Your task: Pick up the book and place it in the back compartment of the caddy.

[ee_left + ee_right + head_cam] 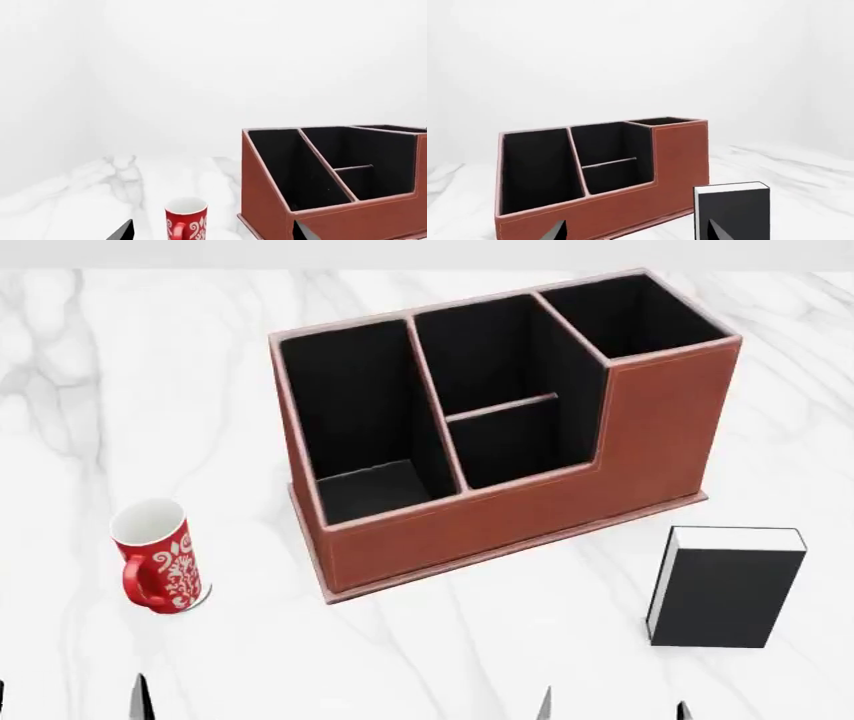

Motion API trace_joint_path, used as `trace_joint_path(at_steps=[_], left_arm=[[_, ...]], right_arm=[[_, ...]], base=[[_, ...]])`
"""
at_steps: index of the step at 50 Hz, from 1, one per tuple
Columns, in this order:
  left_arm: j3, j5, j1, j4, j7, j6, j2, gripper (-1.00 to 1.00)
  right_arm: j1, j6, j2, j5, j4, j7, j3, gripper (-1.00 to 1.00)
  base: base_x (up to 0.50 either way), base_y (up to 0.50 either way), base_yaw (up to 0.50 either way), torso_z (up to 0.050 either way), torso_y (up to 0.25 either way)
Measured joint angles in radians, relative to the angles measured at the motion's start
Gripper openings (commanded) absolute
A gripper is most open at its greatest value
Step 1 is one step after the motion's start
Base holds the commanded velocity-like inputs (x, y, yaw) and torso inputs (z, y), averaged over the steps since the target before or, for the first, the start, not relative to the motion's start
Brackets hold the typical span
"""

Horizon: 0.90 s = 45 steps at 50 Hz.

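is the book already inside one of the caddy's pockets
No, in the head view the book stands upright on the marble table, apart from the caddy, whose pockets are all empty.

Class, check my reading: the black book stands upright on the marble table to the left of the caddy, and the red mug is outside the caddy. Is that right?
Not quite. The head view shows the book standing to the right of the caddy, not the left. The red mug is indeed outside the caddy, on its left.

Both hands cut off by frame edge; only fingertips (139, 695) visible.
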State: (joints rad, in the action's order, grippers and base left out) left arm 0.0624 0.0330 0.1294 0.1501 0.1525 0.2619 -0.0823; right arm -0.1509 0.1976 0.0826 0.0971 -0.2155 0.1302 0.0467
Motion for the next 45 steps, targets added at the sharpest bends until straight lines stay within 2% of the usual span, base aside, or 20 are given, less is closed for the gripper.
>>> trace_joint_path(at_steps=[22,45], left_arm=[[-0.030,0.055,0.079,0.105,0.069,0.150,-0.027,1.00],[-0.044,0.139,0.070,0.117,0.105,0.153,-0.060,1.00]], right_arm=[[-0.073,0.114,0.029,0.068,-0.101,0.048,-0.028,1.00],[-0.059,0.138,0.046,0.101,-0.089,0.104,-0.046,1.00]], base=[[0.00,0.00,0.00,0.000,0.000],[0.00,0.00,0.00,0.000,0.000]])
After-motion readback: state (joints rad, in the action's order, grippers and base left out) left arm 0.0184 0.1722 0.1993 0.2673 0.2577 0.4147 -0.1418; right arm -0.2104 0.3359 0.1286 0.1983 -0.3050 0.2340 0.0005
